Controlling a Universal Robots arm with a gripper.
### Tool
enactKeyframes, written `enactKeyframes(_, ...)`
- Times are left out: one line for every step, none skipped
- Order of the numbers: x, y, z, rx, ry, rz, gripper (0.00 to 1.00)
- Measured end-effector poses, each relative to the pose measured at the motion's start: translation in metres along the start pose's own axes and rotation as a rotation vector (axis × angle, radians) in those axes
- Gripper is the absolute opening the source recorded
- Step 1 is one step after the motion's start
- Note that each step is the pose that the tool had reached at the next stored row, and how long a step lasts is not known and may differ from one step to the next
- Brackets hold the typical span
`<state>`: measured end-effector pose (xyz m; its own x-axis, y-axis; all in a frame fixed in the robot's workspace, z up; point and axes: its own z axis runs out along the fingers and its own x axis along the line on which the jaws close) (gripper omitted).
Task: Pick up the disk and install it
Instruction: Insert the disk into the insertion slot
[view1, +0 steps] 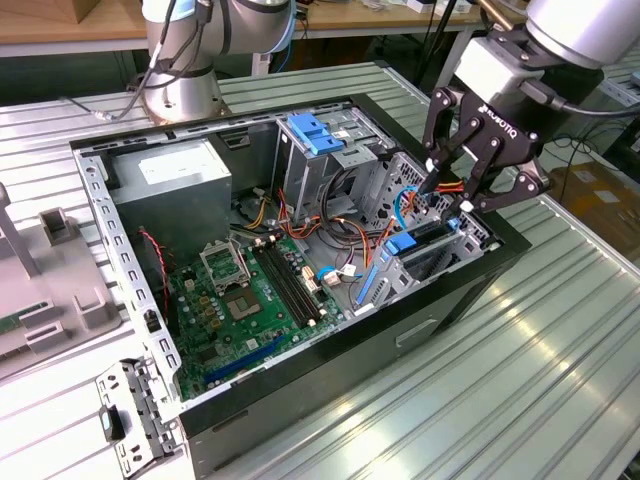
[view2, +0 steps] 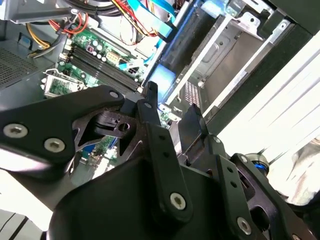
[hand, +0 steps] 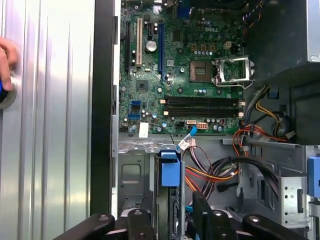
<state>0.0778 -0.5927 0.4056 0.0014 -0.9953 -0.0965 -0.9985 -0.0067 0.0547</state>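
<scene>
1. We see the gripper (view1: 452, 197) in the upper right of the exterior view, poised over the right end of the open computer case (view1: 480, 285) on the desk (view1: 540, 400).
2. Its jaws stand narrowly apart and hold nothing.
3. The disk (view1: 430, 252) stands on edge in the drive bay (view1: 392, 288) just below the gripper, right of centre in the exterior view; in the first wrist view its blue carrier sits between the jaws.
4. We judge that the install step is in hand and near its end; the disk seems seated, though the bay hides how deep it sits.
5. Any further move calls for a straight path, clear of the orange cables (view1: 350, 235) just beside the bay.
</scene>
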Motion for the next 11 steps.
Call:
enactKeyframes(-0.0001, 0.0, -0.0002, 0.0, -0.0028, 0.0, 0.44)
enactKeyframes(-0.0002, 0.0, -0.0001, 0.0, -0.0089, -0.001, 0.44)
enactKeyframes(-0.0004, 0.0, -0.0001, 0.0, -0.0133, -0.001, 0.44)
enactKeyframes(-0.0005, -0.0001, 0.0, 0.0001, -0.0202, -0.001, 0.43)
enactKeyframes(-0.0005, 0.0, 0.0, 0.0, -0.0233, -0.001, 0.3)
enactKeyframes(-0.0005, -0.0001, 0.0002, -0.0001, -0.0254, -0.001, 0.3)
enactKeyframes(-0.0005, -0.0002, 0.0007, -0.0004, -0.0279, -0.002, 0.3)
enactKeyframes(-0.0004, -0.0007, 0.001, -0.0012, -0.0302, -0.002, 0.18)
enactKeyframes(-0.0004, -0.0015, 0.0011, -0.0021, -0.0317, -0.002, 0.12)
enactKeyframes(-0.0003, -0.003, 0.0012, -0.0035, -0.0333, -0.002, 0.11)
enactKeyframes(-0.0001, -0.0047, 0.0011, -0.0051, -0.0341, -0.001, 0.11)
